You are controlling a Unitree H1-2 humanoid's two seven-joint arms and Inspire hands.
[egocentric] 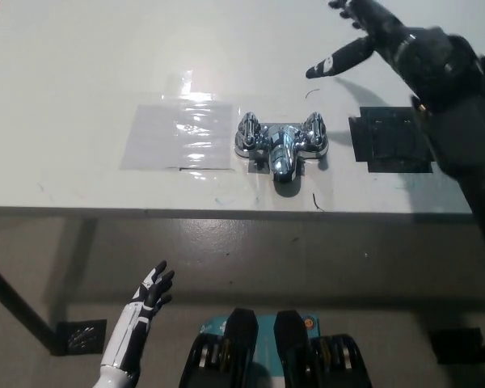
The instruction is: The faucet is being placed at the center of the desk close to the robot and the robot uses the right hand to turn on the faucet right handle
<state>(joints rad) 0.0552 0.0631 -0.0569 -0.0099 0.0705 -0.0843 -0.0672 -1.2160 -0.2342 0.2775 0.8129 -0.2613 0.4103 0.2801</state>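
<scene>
A chrome faucet (pixel 280 144) stands near the front edge of the white desk (pixel 81 73), its spout pointing toward me. Its right handle (pixel 314 129) and its other handle (pixel 248 130) sit at either end. My black right hand (pixel 370 32) hovers open above the desk, up and to the right of the right handle, clear of it, fingers spread toward the left. Its forearm runs down the right side of the picture. My white left hand (pixel 149 297) rests open below the desk edge at the lower left.
A clear shiny film patch (pixel 179 136) is taped to the desk left of the faucet. A black square patch (pixel 390 141) lies to its right, partly under my right arm. A dark table leg (pixel 12 309) stands at the lower left.
</scene>
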